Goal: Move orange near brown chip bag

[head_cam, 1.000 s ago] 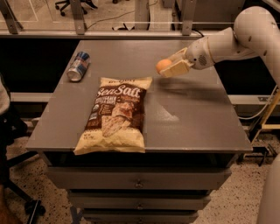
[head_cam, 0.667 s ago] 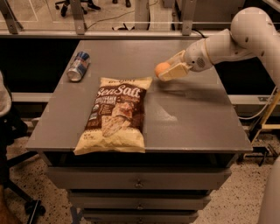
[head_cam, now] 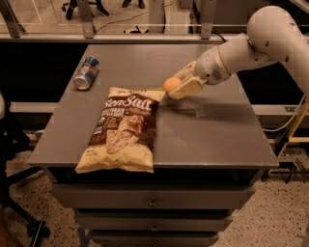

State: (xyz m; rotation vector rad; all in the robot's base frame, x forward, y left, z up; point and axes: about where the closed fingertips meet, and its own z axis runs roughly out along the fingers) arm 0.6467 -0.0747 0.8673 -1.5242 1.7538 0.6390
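Counted one orange (head_cam: 171, 85), one brown chip bag (head_cam: 123, 128), one can (head_cam: 86, 73) on the table (head_cam: 212, 130).
Gripped by the gripper (head_cam: 175, 87) fingers – small, smooth, round – just beside the bag's upper right corner.

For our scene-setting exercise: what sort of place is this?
Likely a robotics lab: grey drawer cabinet as table, chair wheels beyond, the gripper holding the orange beside the brown chip bag.

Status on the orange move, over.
Gripper shut on small round orange, beside upper corner of crinkly brown chip bag. Blue and silver can apart, not blocking.
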